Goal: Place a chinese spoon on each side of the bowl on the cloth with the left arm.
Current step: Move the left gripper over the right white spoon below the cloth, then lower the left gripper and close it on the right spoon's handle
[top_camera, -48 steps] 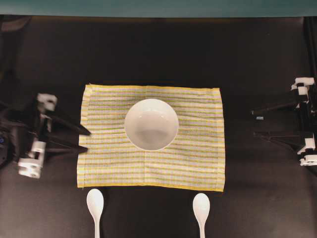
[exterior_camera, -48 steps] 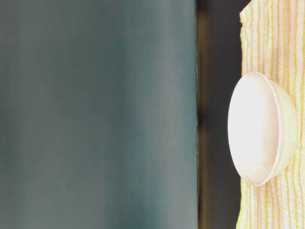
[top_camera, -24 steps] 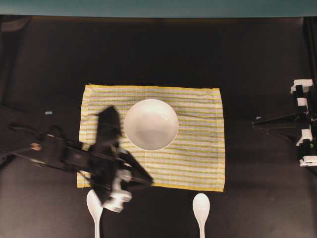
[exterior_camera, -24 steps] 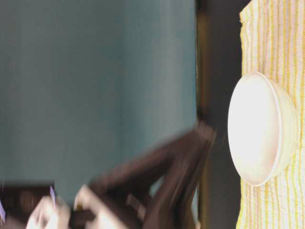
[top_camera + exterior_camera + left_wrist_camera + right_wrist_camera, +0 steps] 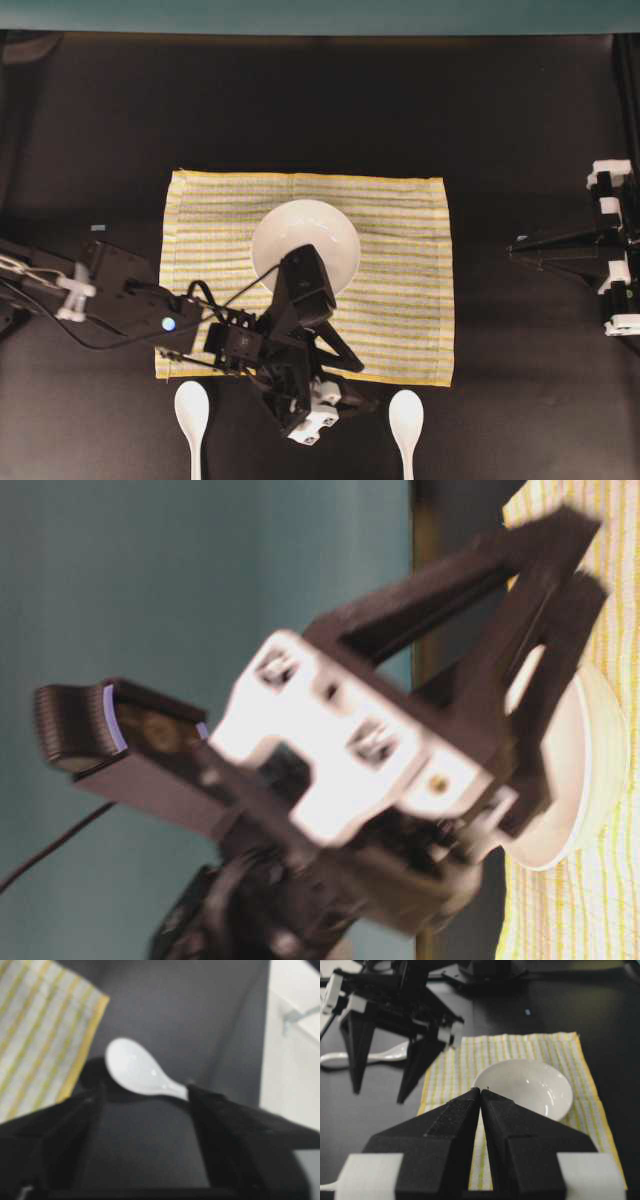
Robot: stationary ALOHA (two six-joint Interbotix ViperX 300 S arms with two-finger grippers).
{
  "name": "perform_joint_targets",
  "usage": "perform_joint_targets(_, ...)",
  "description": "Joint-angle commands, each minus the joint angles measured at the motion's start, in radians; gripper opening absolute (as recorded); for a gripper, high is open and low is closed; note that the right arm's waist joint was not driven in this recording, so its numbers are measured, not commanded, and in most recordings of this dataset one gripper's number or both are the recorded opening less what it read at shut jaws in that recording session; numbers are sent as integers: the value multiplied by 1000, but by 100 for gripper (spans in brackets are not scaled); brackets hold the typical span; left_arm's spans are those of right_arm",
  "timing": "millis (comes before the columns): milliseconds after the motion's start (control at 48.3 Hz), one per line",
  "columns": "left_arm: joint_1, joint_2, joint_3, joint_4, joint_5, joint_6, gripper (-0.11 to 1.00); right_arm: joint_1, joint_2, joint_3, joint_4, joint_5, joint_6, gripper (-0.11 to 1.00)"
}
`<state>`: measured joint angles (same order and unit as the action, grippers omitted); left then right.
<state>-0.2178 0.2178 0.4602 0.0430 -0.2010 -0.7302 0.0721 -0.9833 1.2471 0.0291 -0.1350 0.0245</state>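
left pincer open, spoon lying just beyond its tips.

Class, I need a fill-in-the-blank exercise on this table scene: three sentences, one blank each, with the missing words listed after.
1. The bowl sits on the striped ____.
2. The number of white spoons lying on the dark table below the cloth is ____.
3. The right pincer has its jaws ____, while the left pincer hangs open near the right spoon.

Missing words: cloth; two; shut
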Motion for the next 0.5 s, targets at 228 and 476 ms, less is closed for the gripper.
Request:
perform_joint_targets(228, 18, 152, -67, 3, -130, 3, 77, 0, 5, -6, 2, -5, 6, 10)
perform_joint_targets(476, 8, 244, -158, 3, -129, 25, 77, 0, 5, -6, 2, -5, 6, 10)
